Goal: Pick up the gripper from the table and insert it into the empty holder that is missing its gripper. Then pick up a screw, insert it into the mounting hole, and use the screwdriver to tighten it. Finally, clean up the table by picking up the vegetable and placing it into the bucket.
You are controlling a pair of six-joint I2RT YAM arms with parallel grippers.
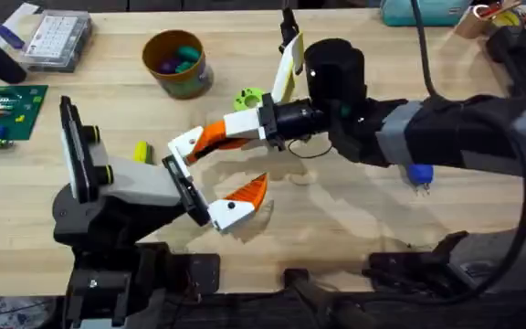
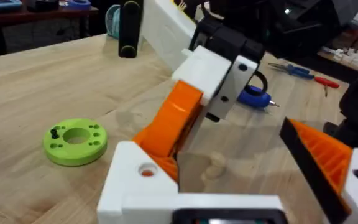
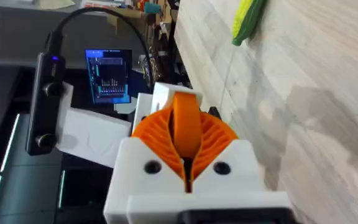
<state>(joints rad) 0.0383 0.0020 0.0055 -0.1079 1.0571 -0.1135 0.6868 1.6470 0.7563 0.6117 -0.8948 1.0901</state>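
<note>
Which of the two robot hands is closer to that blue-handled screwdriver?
The right. The screwdriver lies just beside the right arm, behind its gripper; the left gripper sits farther, across the table's middle.

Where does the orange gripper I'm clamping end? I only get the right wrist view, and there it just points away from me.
Observer: In the overhead view, the gripper runs from your right hand down to the white holder on the left arm. I cannot tell whether it is fully seated.
Operator: Can you see a mounting hole?
Observer: Yes. The left wrist view shows a round hole in the holder's face, right beside the gripper's lower end.
Operator: And where is the screwdriver?
Observer: The screwdriver lies on the table, close beside your right arm's forearm in the overhead view.
</note>
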